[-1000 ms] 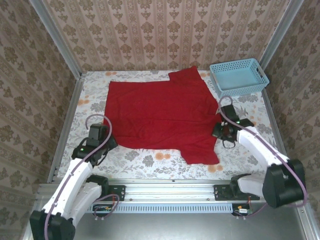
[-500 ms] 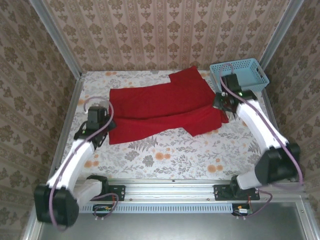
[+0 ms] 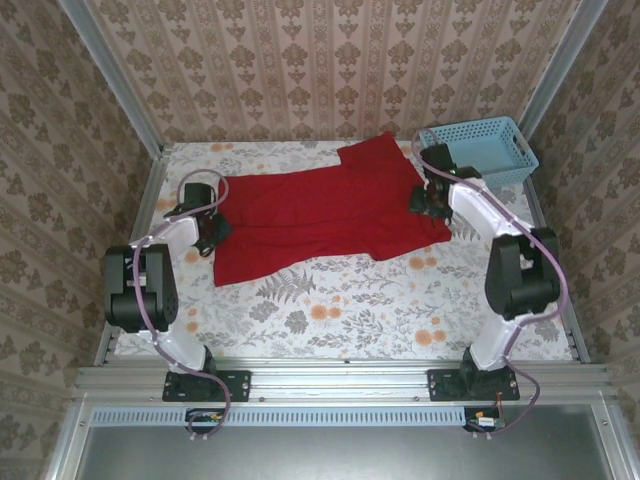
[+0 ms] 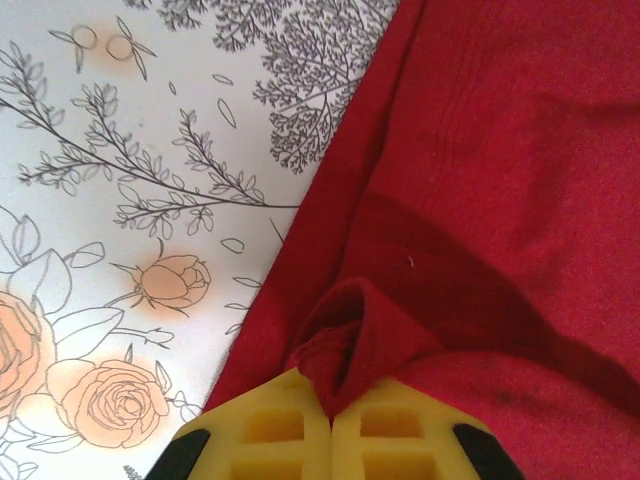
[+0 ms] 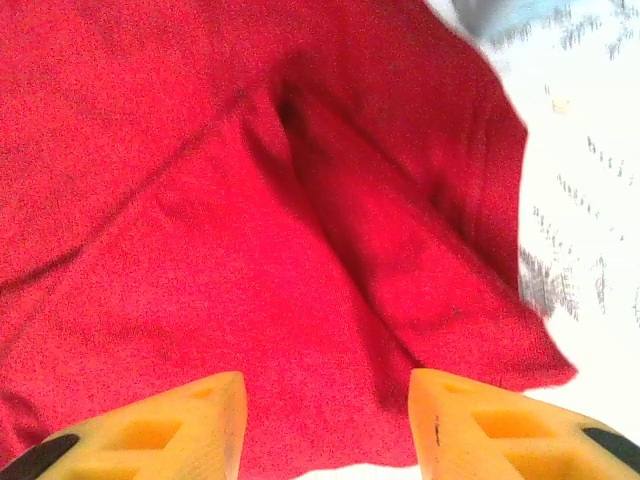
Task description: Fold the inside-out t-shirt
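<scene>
While our left end effector [image 4: 330, 398] pinches the plain red soft cloth t-shirt [image 3: 320, 215], our right end effector [image 5: 325, 385] gapes empty; we judge one fold done, more remaining.

Overhead looks down; wrist cameras close over t-shirt [image 3: 320, 215].

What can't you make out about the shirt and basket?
Top view: lower layer of the t-shirt, under its folded half.
Top view: left side of the basket, behind the right arm.
Left wrist view: how much cloth the left gripper pinches, hidden between fingers.
Right wrist view: pale thing at top edge, blurred, cut off.
</scene>
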